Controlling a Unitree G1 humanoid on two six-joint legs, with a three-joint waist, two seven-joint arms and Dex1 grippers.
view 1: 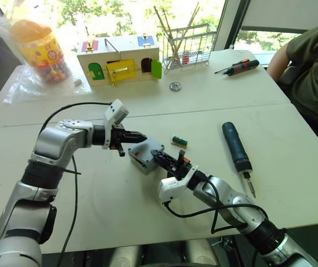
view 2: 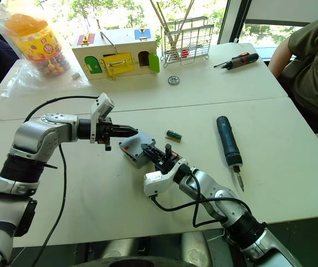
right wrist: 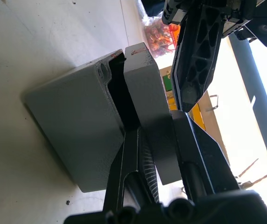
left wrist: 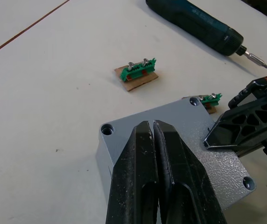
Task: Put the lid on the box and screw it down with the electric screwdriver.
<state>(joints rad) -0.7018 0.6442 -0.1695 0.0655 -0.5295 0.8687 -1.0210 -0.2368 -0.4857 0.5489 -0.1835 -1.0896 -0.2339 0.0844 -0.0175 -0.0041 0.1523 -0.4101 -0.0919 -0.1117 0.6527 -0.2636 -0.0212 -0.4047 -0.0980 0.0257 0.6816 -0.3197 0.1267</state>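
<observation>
White table (view 1: 120, 189): left hand (view 1: 138, 136) pinched closed over box (view 1: 143, 159); right hand (view 1: 169, 162) grips lid (right wrist: 147, 107).

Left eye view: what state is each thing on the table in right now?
lid: on the box, one edge lifted, visible corner holes empty.
box: on the table, not fully closed.
electric screwdriver: lying flat, untouched.
left gripper: shut, tips over the lid.
right gripper: shut on the lid's edge.
wooden toy house: green end door open.
</observation>
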